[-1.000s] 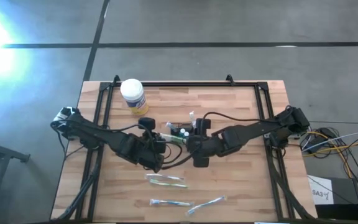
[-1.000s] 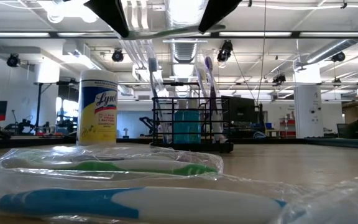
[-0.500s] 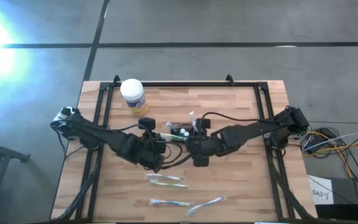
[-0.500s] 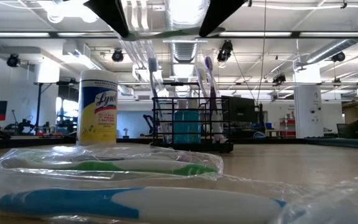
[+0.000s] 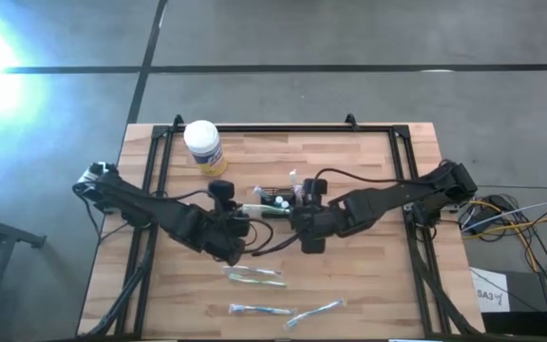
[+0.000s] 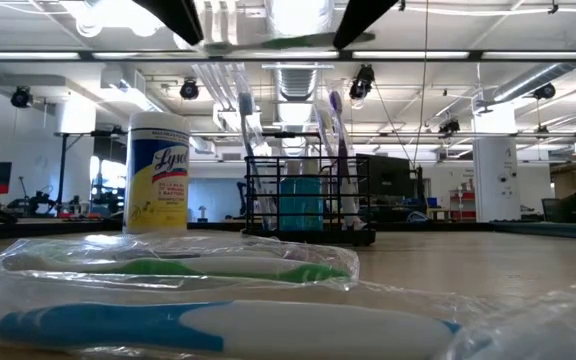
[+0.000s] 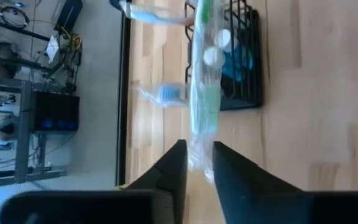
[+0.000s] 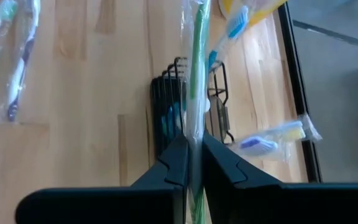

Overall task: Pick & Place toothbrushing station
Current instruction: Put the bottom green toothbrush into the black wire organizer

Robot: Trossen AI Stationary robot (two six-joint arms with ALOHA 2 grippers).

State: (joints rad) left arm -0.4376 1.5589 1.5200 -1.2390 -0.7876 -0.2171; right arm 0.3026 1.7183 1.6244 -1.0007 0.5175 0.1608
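The toothbrushing station (image 5: 275, 198), a black wire caddy with upright brushes and a blue item inside, stands on its base at mid-table (image 6: 306, 200). Just on its near side a green toothbrush in a clear wrapper (image 5: 269, 216) hangs level above the table between my two grippers. My right gripper (image 8: 193, 152) is shut on one end of it. My left gripper (image 7: 197, 163) is open, with the wrapper's other end (image 7: 201, 140) standing between its parted fingers. My left gripper has the wrapper's end between its parted fingers; whether they touch it I cannot tell. My right gripper pinches the wrapped green toothbrush at one end (image 8: 195, 127) between its two fingers. The fingers come down at a slant from the table's right onto the brush. The brush is lifted clear of the table, about level.
A white-lidded jar with a yellow label (image 5: 202, 145) stands at the far left. Four wrapped toothbrushes (image 5: 254, 275) (image 5: 260, 310) (image 5: 315, 310) lie on the near half of the table. Other wrapped brushes stand in the caddy. Black frame rails (image 5: 152, 190) run along both sides.
The wrapped green toothbrush sits a little higher in the low view than before. My left arm has drawn back slightly toward the table's left edge, and my right gripper has shifted a little toward the right edge.
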